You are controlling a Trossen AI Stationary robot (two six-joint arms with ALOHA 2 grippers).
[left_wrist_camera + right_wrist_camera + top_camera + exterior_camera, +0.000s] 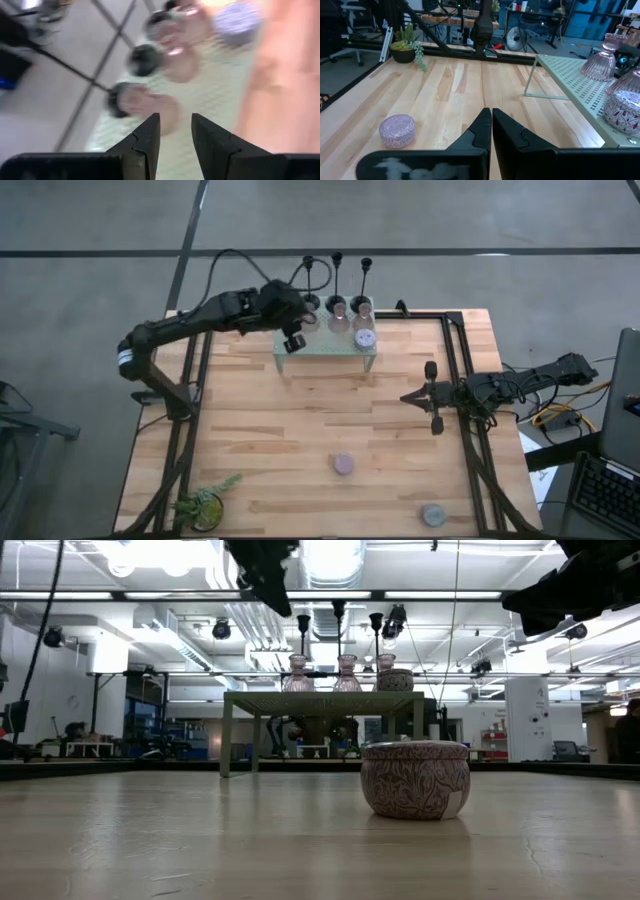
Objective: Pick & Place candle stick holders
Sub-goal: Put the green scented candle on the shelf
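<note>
Wooden tabletop (300, 430) still carries two pucks, and the parted, empty left pincer (293, 343) is above the rack (325, 352), while the clenched right pincer (408, 396) waits.

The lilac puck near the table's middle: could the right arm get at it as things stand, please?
Probably yes. The lilac puck sits alone on bare table, with nothing between it and the right gripper, which is shut and would need to open first.
</note>
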